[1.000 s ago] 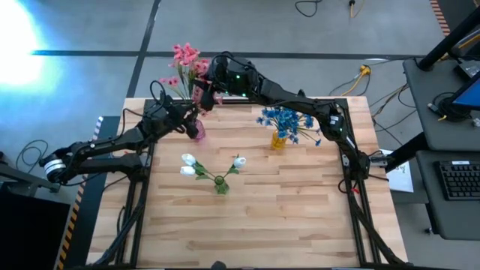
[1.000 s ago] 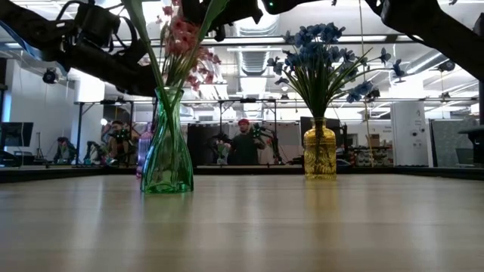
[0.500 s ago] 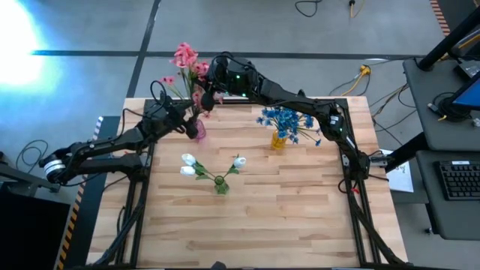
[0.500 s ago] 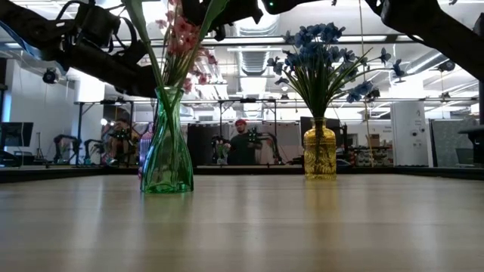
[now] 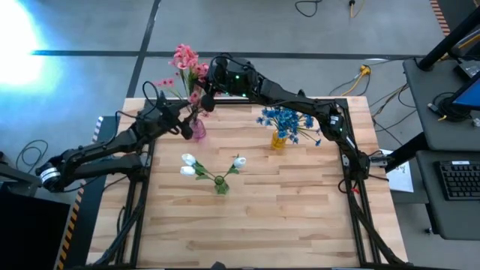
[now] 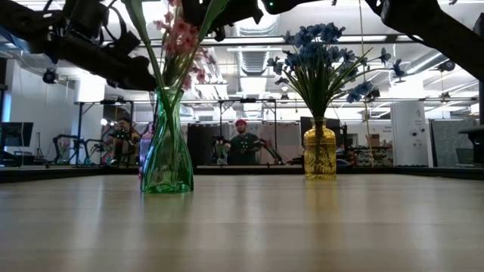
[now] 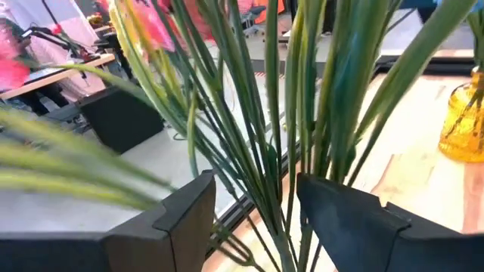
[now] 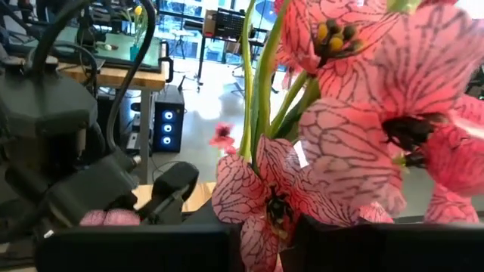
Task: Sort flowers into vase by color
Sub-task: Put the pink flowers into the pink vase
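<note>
A wooden desk seen from above holds three vases, and the sorting looks nearly finished. Near the far right part of the desk, a yellow vase holds the blue flowers. Toward the middle, a green vase holds the white flowers. Near the far left corner, a pink vase holds the pink flowers, whose blossoms lean out past the far edge.

Both arms work at the pink bunch. The left claw sits just beside the pink vase, its fingers spread apart with the green stems standing between them, not clamped. The right claw reaches in from the right, over the vase at the far edge, and its wrist view shows pink blossoms pressed close against its fingers; whether those fingers are closed on the bunch cannot be told.

No loose flowers lie on the desk. By this reading, every colour is already in its own vase, and what remains is to let go of the pink bunch and draw both arms away.
</note>
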`<action>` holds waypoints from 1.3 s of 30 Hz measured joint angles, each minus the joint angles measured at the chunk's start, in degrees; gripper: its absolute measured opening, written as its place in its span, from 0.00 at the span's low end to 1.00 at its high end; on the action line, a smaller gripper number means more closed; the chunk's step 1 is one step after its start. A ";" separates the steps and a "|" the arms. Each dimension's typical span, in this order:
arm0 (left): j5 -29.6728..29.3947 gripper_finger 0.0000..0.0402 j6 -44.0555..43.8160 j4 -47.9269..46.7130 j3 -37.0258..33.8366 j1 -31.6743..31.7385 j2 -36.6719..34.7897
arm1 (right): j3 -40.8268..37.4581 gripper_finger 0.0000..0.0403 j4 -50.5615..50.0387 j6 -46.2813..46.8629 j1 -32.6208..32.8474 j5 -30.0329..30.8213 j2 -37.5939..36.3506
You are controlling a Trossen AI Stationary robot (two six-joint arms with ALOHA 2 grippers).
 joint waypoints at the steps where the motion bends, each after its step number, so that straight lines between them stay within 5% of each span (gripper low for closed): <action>1: 0.00 0.53 -0.30 -0.54 0.00 0.00 -0.71 | 0.00 0.08 -0.15 -0.02 0.00 -0.25 0.00; 39: 5.01 0.53 -10.65 -4.72 -0.04 0.00 -12.71 | -0.17 0.08 -6.61 -4.42 0.85 -6.32 -0.04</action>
